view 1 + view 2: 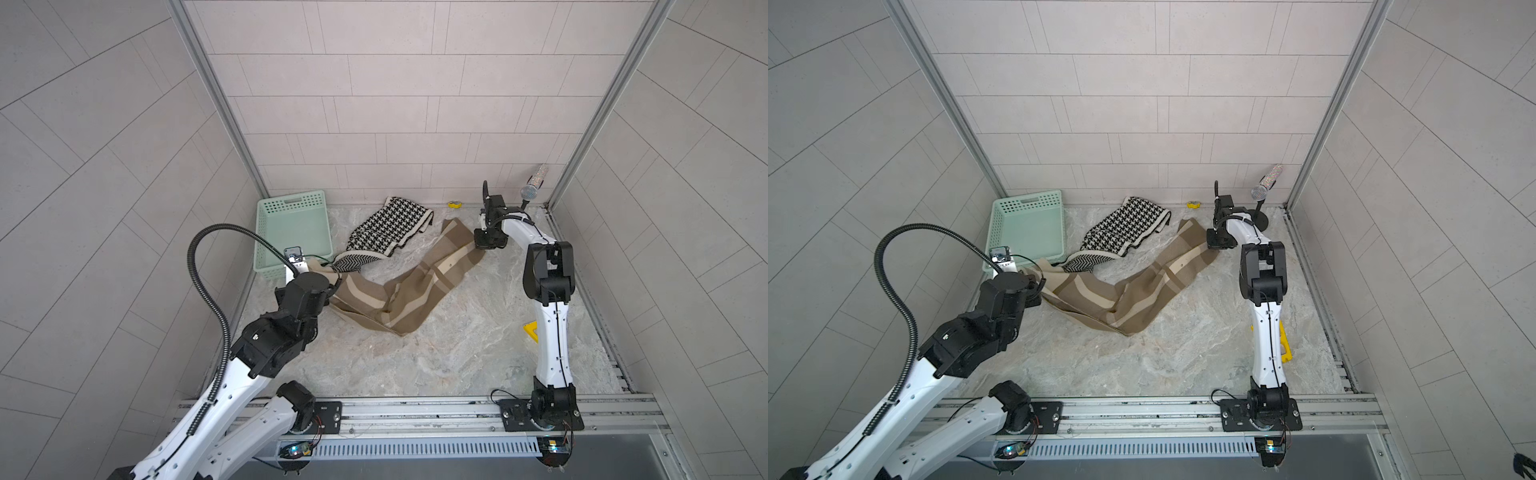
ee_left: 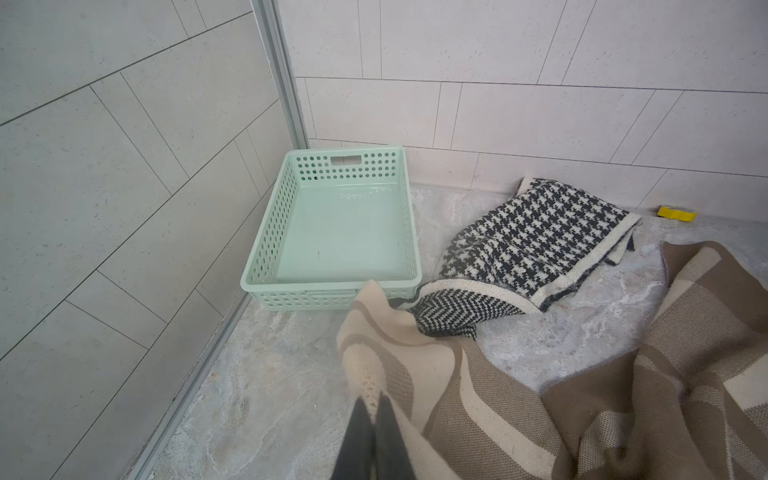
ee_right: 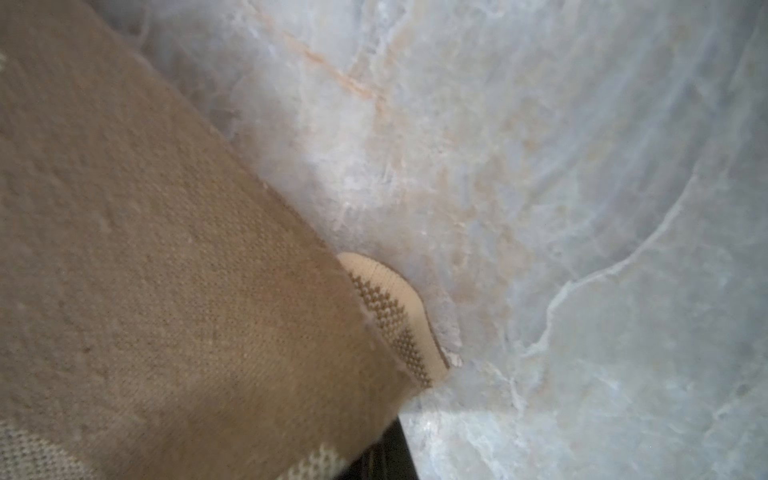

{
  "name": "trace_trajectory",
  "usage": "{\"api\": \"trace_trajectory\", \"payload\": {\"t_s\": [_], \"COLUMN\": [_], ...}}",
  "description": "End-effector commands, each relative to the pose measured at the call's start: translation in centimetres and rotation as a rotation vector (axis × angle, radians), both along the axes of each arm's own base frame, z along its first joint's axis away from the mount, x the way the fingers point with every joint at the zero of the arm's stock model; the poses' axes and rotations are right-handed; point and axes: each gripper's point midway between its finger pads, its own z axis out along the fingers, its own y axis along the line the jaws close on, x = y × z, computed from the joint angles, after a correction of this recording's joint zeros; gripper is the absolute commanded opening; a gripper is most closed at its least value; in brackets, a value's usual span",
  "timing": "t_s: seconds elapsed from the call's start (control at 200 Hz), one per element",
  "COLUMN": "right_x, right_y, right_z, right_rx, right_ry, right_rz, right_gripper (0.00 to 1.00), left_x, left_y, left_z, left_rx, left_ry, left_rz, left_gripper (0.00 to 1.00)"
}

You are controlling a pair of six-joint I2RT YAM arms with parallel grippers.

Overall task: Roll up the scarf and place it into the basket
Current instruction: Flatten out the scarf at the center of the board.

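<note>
My left gripper [image 2: 375,405] is clamped on a cream corner of the tan striped scarf [image 2: 498,415], holding that corner up off the marble tabletop [image 2: 257,395]. Mint basket [image 2: 328,286] sits in the wall corner beyond. 1 houndstooth scarf [image 2: 536,237] lies crumpled just beside it. 1 yellow piece [image 2: 676,213] at the back wall.

Both arms are white tube parts joined by chunky black joints. The left arm [image 1: 232,386] has a fat, ribbed black hose [image 1: 222,227] running along it. The right arm [image 1: 550,345] has a thin black wire [image 1: 557,332] down its white shell. The shells have small round holes. Each arm stands on a black plate [image 1: 513,415] with silver screws. The left pincer [image 2: 376,405] has dark grey fingers.
</note>
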Motion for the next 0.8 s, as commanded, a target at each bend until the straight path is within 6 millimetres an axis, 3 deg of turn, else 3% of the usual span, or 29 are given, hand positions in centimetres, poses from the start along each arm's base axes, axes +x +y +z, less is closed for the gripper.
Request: {"api": "trace_trajectory", "payload": {"t_s": [0.0, 0.16, 0.35, 0.44, 0.621, 0.796], "right_x": [-2.6, -3.7, -8.2, -10.2, -13.3, -13.2], "right_y": [-0.9, -2.8, -6.5, -8.2, -12.1, -14.5], "right_z": [-1.7, 5.4, 13.1, 15.4, 20.1, 22.4], "right_rx": [-0.050, -0.138, -0.250, -0.291, -0.389, -0.390], "right_ry": [0.119, 0.022, -0.050, -0.070, -0.142, -0.236], "right_rz": [-0.007, -0.073, -0.215, -0.259, -0.349, -0.404], "right_gripper": [0.00, 0.00, 0.00, 0.00, 0.00, 0.00], "left_x": [0.3, 0.4, -0.1, -0.5, 0.8, 3.3], "left_y": [0.6, 1.4, 4.5, 6.0, 7.5, 7.4], "left_z": [0.3, 1.8, 5.4, 7.3, 8.4, 8.7], "left_rx": [0.010, 0.043, 0.078, 0.081, 0.059, -0.004], "left_ry": [-0.019, -0.021, -0.071, -0.097, -0.060, -0.050], "left_rz": [0.035, 0.063, 0.160, 0.203, 0.237, 0.210], "left_gripper": [0.00, 0.00, 0.00, 0.00, 0.00, 0.00]}}
